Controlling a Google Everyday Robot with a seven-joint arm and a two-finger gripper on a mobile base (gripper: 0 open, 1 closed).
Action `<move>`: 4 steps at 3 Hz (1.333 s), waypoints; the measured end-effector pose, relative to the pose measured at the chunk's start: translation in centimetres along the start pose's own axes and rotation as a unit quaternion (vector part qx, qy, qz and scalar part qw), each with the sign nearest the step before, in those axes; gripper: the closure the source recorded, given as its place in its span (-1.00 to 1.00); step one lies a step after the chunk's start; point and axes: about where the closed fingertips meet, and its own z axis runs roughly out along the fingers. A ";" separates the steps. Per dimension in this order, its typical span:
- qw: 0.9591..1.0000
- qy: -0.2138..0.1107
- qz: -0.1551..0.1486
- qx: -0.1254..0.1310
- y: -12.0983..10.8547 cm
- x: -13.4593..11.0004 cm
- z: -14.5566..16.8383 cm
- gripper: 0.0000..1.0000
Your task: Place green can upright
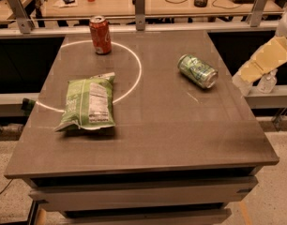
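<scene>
The green can (197, 71), with a green and white label and silver ends, lies on its side on the right half of the dark table (162, 135), its base end pointing front right. My gripper (244, 76) is at the low end of the cream arm (268, 57), off the table's right edge, to the right of the can and apart from it.
A red soda can (100, 34) stands upright at the back left, on a white painted circle (138, 69). A flat green chip bag (88, 102) lies at the left. A clear bottle (267, 82) stands beyond the right edge. A railing and desks run behind the table.
</scene>
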 end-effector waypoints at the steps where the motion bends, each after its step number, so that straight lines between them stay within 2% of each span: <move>1: 0.998 -0.010 0.064 0.014 -2.6 -1.7 2.6 -1.00; 2: 0.996 0.010 0.079 0.030 -5.3 -4.1 5.5 -1.00; 4: 0.997 0.049 0.049 0.042 -7.3 -9.4 9.7 -1.00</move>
